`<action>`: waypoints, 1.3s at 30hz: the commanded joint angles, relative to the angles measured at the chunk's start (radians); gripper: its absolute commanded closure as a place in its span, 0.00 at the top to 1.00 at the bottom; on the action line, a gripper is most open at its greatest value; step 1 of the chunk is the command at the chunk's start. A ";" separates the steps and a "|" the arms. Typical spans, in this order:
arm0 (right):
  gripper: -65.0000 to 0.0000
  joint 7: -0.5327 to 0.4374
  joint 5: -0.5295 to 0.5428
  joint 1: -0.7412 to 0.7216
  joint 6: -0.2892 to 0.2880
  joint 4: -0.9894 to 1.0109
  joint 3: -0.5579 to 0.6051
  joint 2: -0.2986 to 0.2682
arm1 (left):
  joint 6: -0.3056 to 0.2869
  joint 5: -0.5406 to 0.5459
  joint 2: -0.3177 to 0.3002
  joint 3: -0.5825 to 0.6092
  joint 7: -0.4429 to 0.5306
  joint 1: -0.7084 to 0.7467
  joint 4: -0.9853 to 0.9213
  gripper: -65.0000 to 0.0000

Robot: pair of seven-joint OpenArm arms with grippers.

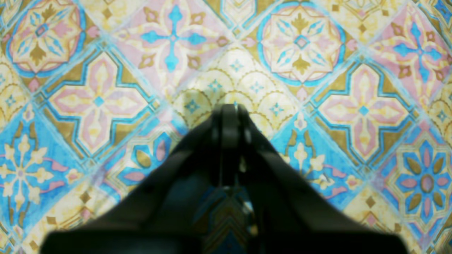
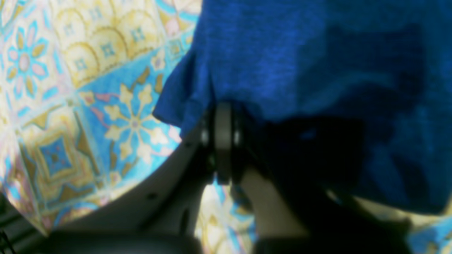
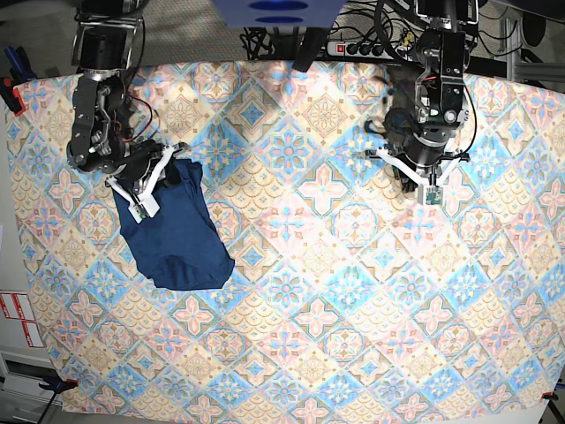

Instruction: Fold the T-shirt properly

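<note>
**Operator:** Report the location and condition of the T-shirt (image 3: 177,234).

**Technician:** It lies folded into a fairly flat, roughly rectangular bundle on the patterned table (image 3: 335,309), toward the side served by the right arm. The right end effector (image 2: 223,106) sits at the garment's upper edge. In the right wrist view its fingers are pressed together with blue fabric draped against the tips. Whether cloth is actually pinched between them cannot be determined; the contact point is covered.

**Operator:** And the left end effector (image 1: 229,109)?

**Technician:** Fingers pressed together, holding nothing, over bare table, well apart from the garment.

**Operator:** Handling characteristics?

**Technician:** Judged soft, light knit: it will sag, stretch and fold over itself when lifted. No stiffness to rely on. Low breakage risk; the main risk is picking up several layers at once.

**Operator:** Recommended grip points?

**Technician:** A single outer edge, ideally hem corners or shoulder seams, one per arm. None of these is identifiable in the present bundle.

**Operator:** Containers?

**Technician:** None in view.
</note>
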State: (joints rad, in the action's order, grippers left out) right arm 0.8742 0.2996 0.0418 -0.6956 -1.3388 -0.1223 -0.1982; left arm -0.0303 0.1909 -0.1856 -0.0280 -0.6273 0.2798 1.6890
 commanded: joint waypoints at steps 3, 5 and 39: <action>0.00 -0.051 0.014 -0.018 -0.003 0.063 0.003 0.009 | -0.001 0.003 -0.007 -0.002 0.020 -0.004 0.021 0.00; 0.00 -0.062 0.014 -0.041 -0.003 0.094 0.017 0.024 | -0.001 0.029 -0.007 -0.003 0.017 -0.004 0.021 0.00; 0.00 0.084 0.054 0.318 -0.003 -0.523 -0.340 0.009 | -0.003 0.327 -0.030 -0.197 0.014 0.405 0.334 0.00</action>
State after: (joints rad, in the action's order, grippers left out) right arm 0.9752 0.3351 0.3599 -0.6945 -1.8458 -0.4595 -0.1802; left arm -0.0254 0.5121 -0.2134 -0.2230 -0.6296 0.6758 2.0033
